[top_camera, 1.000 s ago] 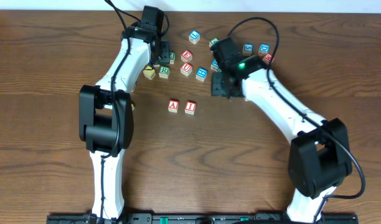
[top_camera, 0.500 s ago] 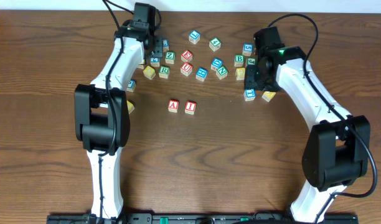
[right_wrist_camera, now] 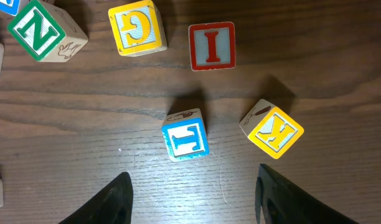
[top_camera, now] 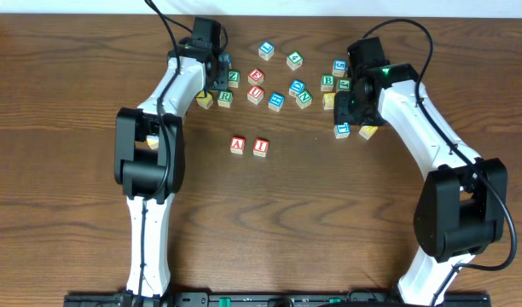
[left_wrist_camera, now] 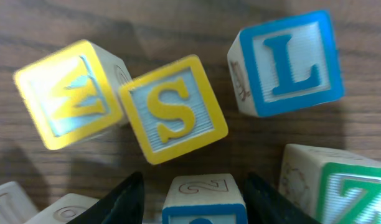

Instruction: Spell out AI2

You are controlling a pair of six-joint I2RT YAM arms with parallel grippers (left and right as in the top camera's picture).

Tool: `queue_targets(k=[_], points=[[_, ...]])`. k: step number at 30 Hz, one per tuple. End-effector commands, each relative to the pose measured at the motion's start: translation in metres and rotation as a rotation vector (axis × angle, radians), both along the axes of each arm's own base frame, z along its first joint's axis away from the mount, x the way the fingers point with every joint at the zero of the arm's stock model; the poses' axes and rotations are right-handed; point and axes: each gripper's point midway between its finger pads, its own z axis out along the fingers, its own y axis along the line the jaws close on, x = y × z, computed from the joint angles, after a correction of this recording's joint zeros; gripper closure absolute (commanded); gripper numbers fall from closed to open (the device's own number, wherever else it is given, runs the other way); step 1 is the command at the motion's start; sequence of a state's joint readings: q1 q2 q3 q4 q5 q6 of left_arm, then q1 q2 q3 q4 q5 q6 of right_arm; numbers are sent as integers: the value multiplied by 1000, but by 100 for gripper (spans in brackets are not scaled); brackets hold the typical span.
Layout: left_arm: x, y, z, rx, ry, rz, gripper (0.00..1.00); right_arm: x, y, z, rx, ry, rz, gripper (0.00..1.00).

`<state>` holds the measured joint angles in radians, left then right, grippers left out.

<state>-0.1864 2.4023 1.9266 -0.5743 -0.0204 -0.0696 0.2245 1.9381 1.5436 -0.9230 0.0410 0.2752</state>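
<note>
A red A block (top_camera: 237,144) and a red I block (top_camera: 260,146) lie side by side in the middle of the table. My left gripper (top_camera: 215,75) is over the back-left cluster of blocks. In the left wrist view it (left_wrist_camera: 193,182) is open and straddles a blue-edged block with a carved 2 on its side (left_wrist_camera: 204,194), with a gap on each side. My right gripper (top_camera: 350,104) is over the right cluster. In the right wrist view it (right_wrist_camera: 193,177) is partly open and empty, just short of a blue T block (right_wrist_camera: 185,135).
Near the left gripper lie a yellow S block (left_wrist_camera: 173,107), a yellow W block (left_wrist_camera: 69,94), a blue L block (left_wrist_camera: 290,61) and a green Z block (left_wrist_camera: 340,186). Near the right gripper lie a yellow K block (right_wrist_camera: 271,130), another red I block (right_wrist_camera: 211,46), a yellow G block (right_wrist_camera: 136,26) and a green N block (right_wrist_camera: 44,28).
My right arm swung from the middle cluster out to the right cluster, then held still. My left gripper shifted slightly within the back-left cluster. The A and I blocks have not moved.
</note>
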Motion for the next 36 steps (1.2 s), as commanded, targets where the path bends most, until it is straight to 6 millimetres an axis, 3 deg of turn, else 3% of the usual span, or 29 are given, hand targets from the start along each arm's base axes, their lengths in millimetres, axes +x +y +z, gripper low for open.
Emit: queue_targets(k=[1, 10, 16, 24, 27, 30, 34, 36], points=[[6, -3, 3, -7, -16, -21, 53, 4, -3, 9, -13, -25, 15, 41], [6, -4, 3, -7, -17, -22, 79, 5, -6, 9, -29, -29, 9, 36], [5, -4, 15, -9, -27, -22, 80, 5, -7, 9, -31, -29, 8, 36], [-7, -5, 81, -19, -79, -27, 81, 11, -16, 10, -23, -46, -17, 36], [-24, -15, 113, -33, -83, -28, 81, 14, -23, 11, -22, -52, -35, 36], [-41, -28, 128, -55, -61, -9, 81, 16, -31, 11, -22, -57, -54, 37], [-70, -50, 128, -76, 18, 19, 81, 17, -38, 11, -2, -54, -71, 37], [-97, -70, 118, -73, 107, 36, 81, 18, -46, 11, 2, -53, -91, 37]])
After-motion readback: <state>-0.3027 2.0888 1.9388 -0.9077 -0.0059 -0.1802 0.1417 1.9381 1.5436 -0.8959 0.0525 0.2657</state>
